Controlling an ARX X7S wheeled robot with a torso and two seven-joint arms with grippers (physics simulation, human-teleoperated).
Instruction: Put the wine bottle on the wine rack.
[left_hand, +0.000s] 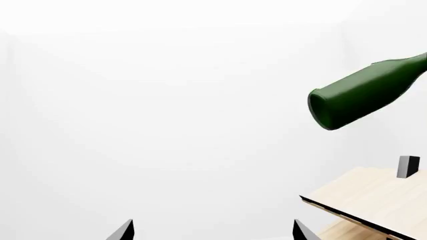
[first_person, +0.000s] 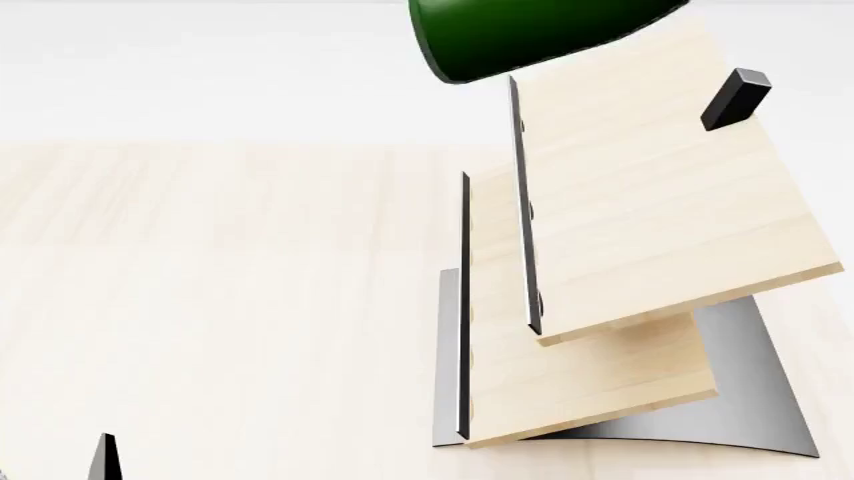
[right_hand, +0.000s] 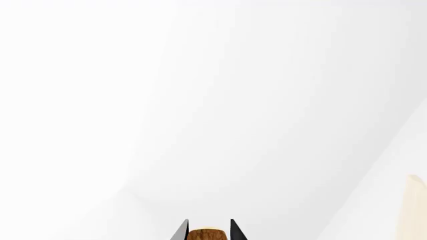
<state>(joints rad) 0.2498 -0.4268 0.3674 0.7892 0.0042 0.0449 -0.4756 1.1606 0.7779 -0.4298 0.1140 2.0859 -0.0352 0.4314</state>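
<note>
We hold the wine bottle (left_hand: 363, 92) aloft by its corked end: our right gripper (right_hand: 207, 231) has its fingers closed close on either side of the brown cork (right_hand: 205, 234). The green base hangs in the air above the upper board of the wine rack (first_person: 627, 250), not touching it. Our left gripper (left_hand: 212, 229) has its fingers spread wide, holding nothing, well to the left of the rack. Bare light wood table (first_person: 214, 260) lies open on the rack's left.
</note>
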